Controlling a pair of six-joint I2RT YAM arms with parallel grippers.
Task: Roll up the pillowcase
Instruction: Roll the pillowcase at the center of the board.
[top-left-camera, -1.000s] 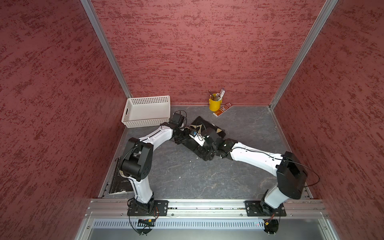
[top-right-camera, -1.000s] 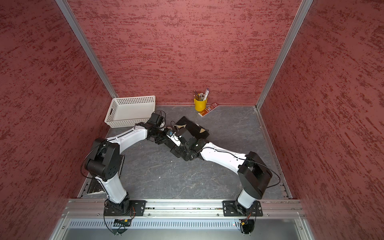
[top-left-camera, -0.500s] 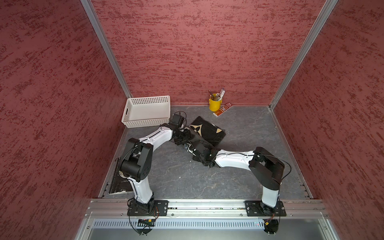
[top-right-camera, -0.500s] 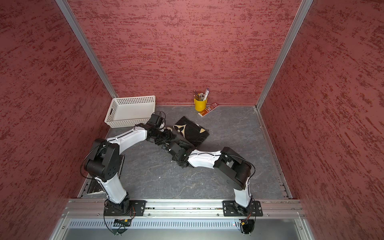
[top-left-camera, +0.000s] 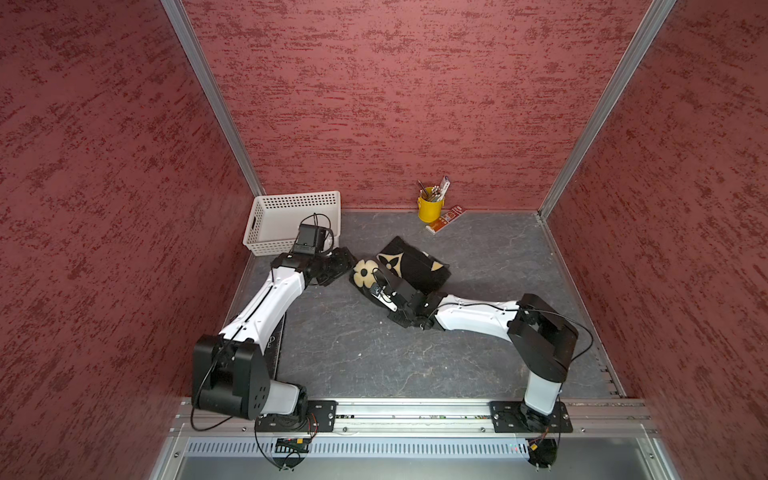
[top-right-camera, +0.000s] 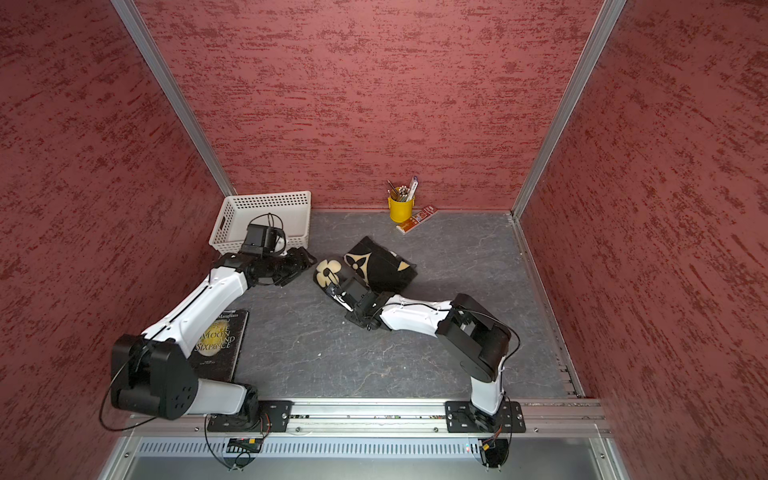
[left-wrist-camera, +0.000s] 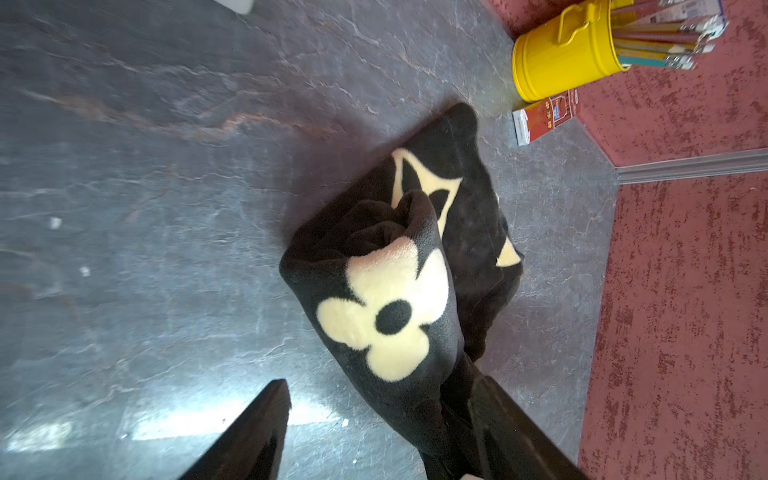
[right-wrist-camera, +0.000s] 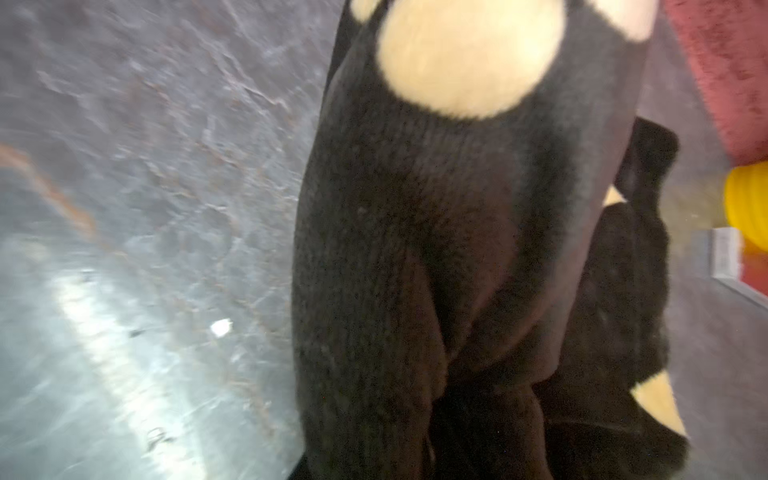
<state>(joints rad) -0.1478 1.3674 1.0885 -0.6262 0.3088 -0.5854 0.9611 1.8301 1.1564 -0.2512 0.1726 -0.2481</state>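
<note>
The pillowcase (top-left-camera: 415, 266), black plush with cream motifs, lies at the back middle of the table. Its near part is wound into a roll (left-wrist-camera: 386, 316) with a cream flower on top, and the rest lies flat behind. My left gripper (top-left-camera: 347, 266) stands open at the roll's left end. Both fingers are above the cloth, clear of it. My right gripper (top-left-camera: 376, 286) sits on the roll. In the right wrist view the pillowcase (right-wrist-camera: 415, 228) puckers into folds at the jaws and hides the fingers.
A white basket (top-left-camera: 291, 220) stands at the back left, just behind the left wrist. A yellow cup of pencils (top-left-camera: 430, 205) and a small red box (top-left-camera: 444, 219) sit by the back wall. A dark book (top-right-camera: 218, 340) lies under the left arm.
The right arm swung its elbow in, and its gripper has closed into the roll. The roll's flower now faces up. The left gripper backed off slightly to the left.
</note>
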